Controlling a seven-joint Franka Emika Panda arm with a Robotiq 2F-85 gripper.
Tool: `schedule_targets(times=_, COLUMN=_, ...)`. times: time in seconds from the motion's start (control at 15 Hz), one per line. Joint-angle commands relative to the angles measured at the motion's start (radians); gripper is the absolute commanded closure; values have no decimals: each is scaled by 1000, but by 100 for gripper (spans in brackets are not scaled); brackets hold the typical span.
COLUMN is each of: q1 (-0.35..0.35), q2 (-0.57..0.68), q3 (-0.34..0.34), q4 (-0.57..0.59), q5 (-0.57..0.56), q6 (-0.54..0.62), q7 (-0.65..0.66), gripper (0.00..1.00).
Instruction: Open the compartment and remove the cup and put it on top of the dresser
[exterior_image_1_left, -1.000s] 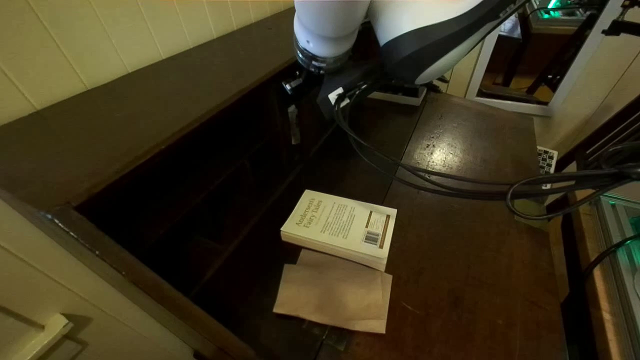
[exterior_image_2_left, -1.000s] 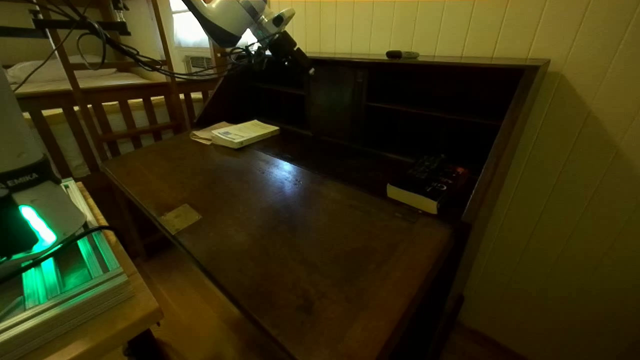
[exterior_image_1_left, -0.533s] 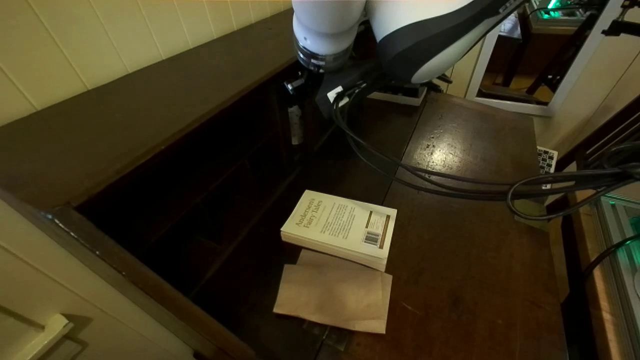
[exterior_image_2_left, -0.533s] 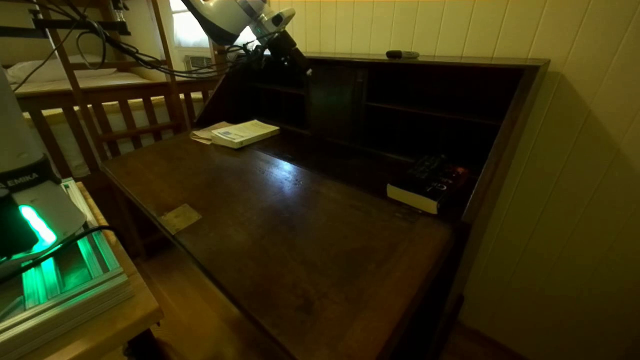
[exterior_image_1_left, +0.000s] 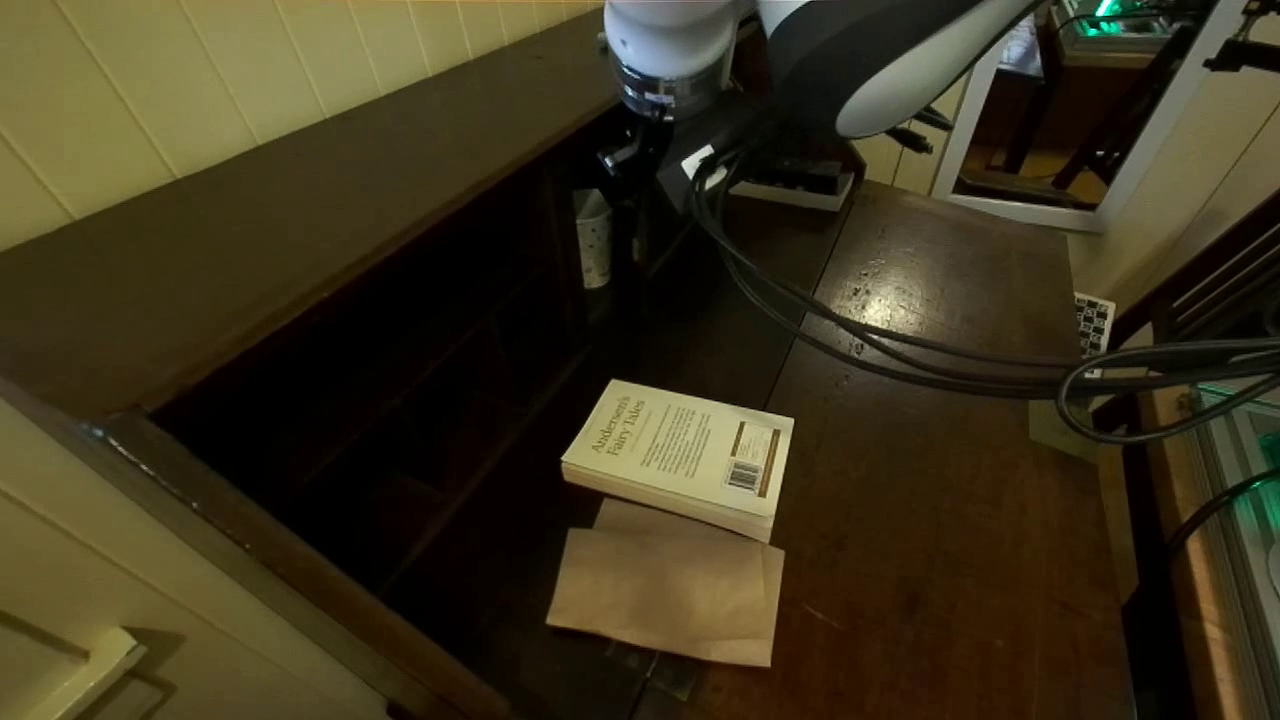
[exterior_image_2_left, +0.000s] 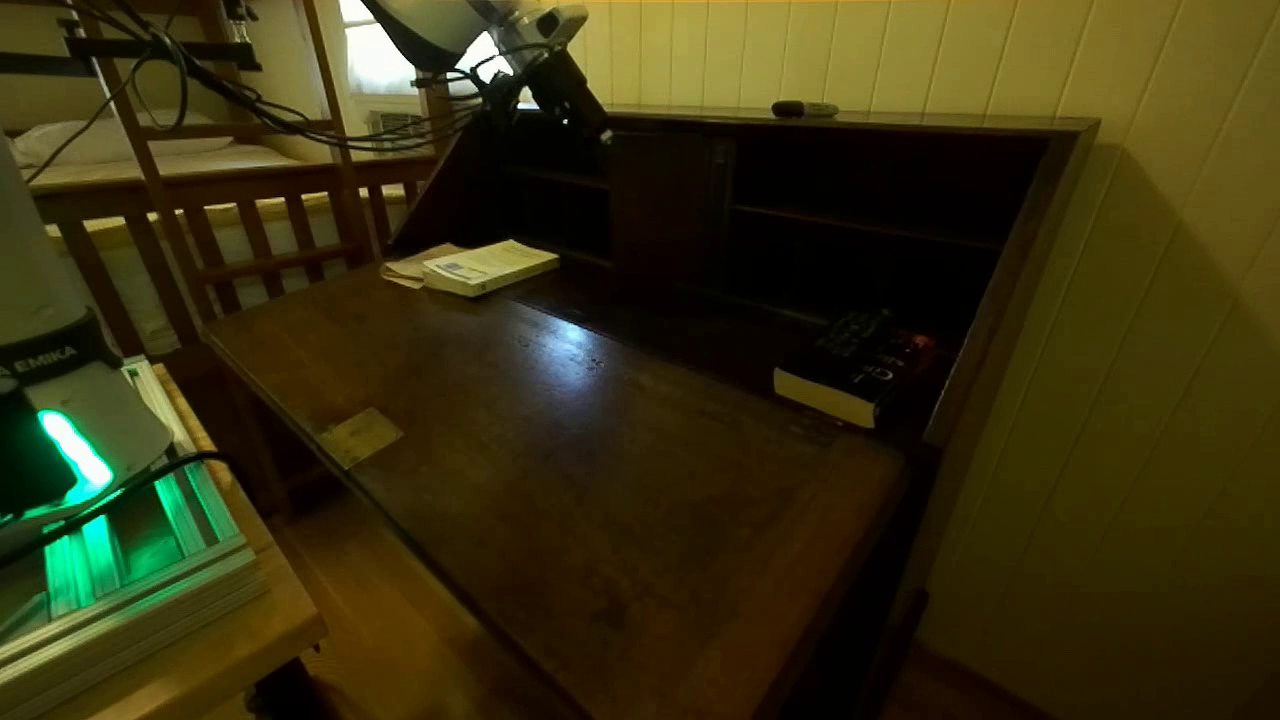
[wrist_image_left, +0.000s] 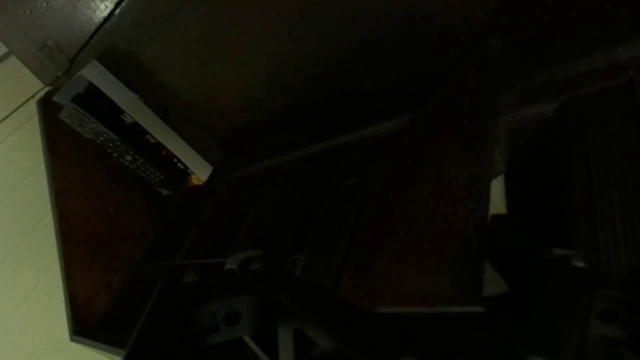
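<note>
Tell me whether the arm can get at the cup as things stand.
Probably not cleanly: the door looks only partly open. The cup shows beside it in an exterior view, but the open gripper is by the door, which seems to block part of the approach. Opening it wider should help.

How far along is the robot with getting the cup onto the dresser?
Done, it seems: the compartment door stands open enough to show the cup. In hand: the pincer, jaws apart, hangs by the door's upper edge, perhaps to swing it wider; contact isn't clear. Left: the cup is inside, so gripping it and setting it on top of the dresser remain.
</note>
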Motion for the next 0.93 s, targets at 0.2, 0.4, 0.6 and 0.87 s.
schedule_targets(times=0.2, q1=-40, q2=-88, q3=13, q4=-86, q5=56, q6=32, q7=-119, gripper=0)
schedule_targets(times=0.4, q1=-45, q2=-125, q3=14, q4=-120, q5=101, q6=8, q7=-182, gripper=0)
schedule_targets(times=0.6, q1=-51, q2=-160, q3=11, q4=-151, q5=140, q6=-17, q7=-241, gripper=0)
schedule_targets(times=0.87, q1=-73, q2=-192, q3=2, q4=-175, q5=175, q6=-4, q7=-299, gripper=0)
